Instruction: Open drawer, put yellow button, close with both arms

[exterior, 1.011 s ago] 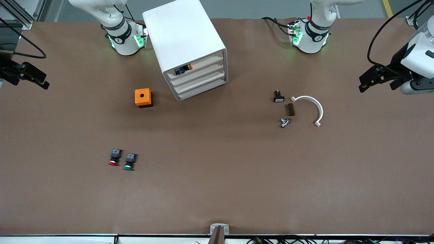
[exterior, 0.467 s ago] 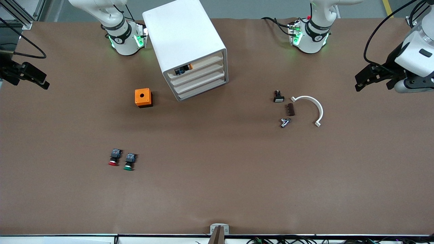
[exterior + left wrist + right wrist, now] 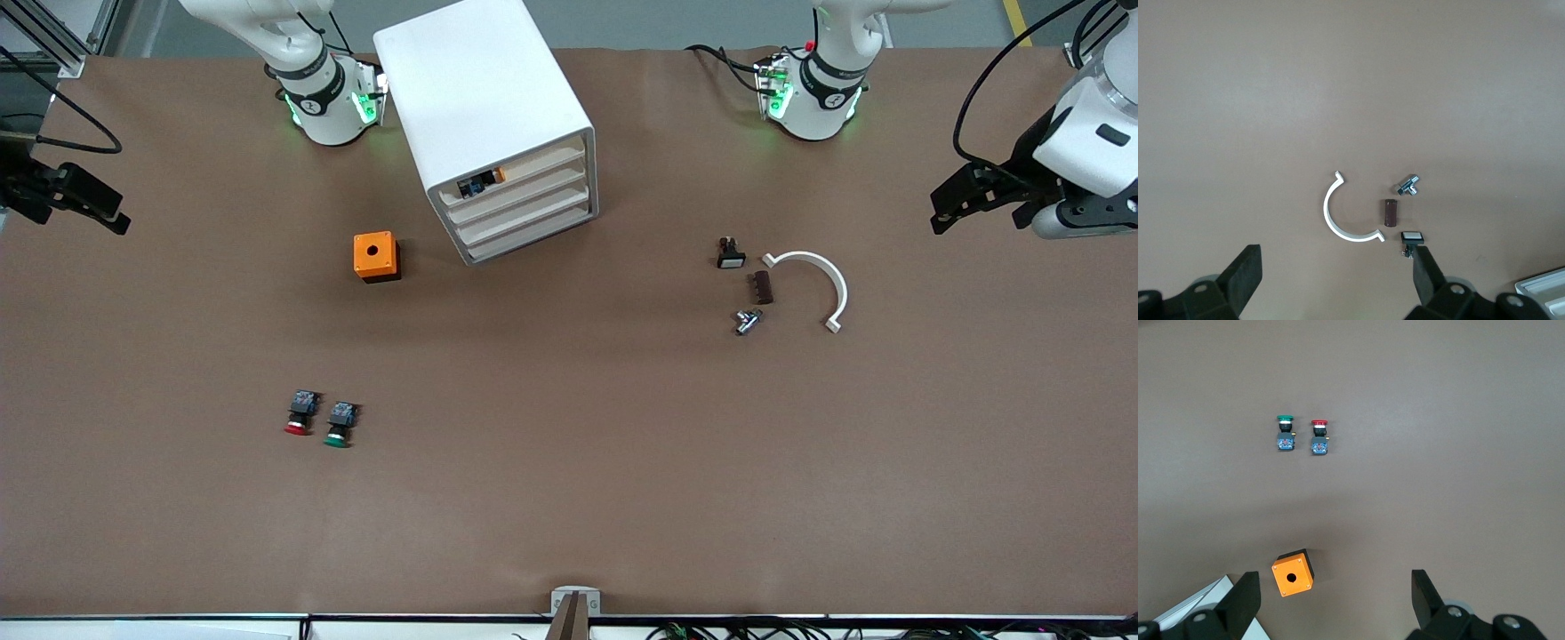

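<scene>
The white cabinet (image 3: 484, 98) stands near the right arm's base. Its uppermost drawer (image 3: 520, 169) sits level with the three lower ones. The yellow button (image 3: 481, 183) lies in that drawer, its orange cap showing at the opening. My left gripper (image 3: 982, 213) is open and empty, up in the air at the left arm's end of the table; in the left wrist view (image 3: 1336, 277) its fingers stand wide apart. My right gripper (image 3: 67, 212) is open and empty, up in the air at the right arm's end; its wrist view (image 3: 1335, 600) shows the same.
An orange box with a hole (image 3: 376, 256) stands beside the cabinet. A red-capped button (image 3: 300, 415) and a green-capped button (image 3: 340, 424) lie nearer the camera. A white arc (image 3: 816, 283), a brown block (image 3: 762, 287), a metal fitting (image 3: 747, 321) and a white-capped button (image 3: 730, 254) lie toward the left arm's end.
My left gripper has drifted slightly toward the arms' bases and a little toward the table's middle. The right arm and all objects have not moved.
</scene>
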Controlling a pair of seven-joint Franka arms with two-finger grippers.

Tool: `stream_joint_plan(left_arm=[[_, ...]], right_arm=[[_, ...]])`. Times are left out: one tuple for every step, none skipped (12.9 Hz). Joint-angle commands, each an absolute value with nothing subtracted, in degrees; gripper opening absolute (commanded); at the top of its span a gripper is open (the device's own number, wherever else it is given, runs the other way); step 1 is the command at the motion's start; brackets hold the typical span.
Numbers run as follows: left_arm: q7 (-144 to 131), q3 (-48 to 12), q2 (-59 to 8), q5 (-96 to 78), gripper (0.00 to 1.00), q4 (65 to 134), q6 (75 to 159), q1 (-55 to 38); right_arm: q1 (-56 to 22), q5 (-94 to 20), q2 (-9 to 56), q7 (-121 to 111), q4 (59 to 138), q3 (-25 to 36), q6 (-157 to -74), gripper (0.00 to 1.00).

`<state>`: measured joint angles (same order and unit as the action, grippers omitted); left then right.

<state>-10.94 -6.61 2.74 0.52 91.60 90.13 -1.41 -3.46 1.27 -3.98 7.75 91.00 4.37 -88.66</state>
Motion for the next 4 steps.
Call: stream_joint_plan(left_arm=[[-10.19, -7.03, 2.56, 1.67, 1.0, 91.15, 89.65, -0.7], [-10.28, -6.94, 2.46, 1.76, 1.0, 91.06, 89.65, -0.79], [-10.2, -6.94, 2.46, 1.76, 1.0, 90.97, 89.65, -0.79], [-10.2, -6.94, 2.55, 1.76, 1.0, 90.97, 89.21, -0.79]], right_arm=[[-2.99, 0.88, -4.48, 8.44, 91.41, 3.96, -88.94, 1.0], [-3.08, 0.88, -4.48, 8.52, 91.41, 3.96, -88.86, 1.0], [-2.99, 0.88, -4.48, 8.53, 91.41, 3.96, -88.86, 1.0], [-2.99, 0.88, -4.48, 8.53, 91.41, 3.96, -88.86, 1.0]])
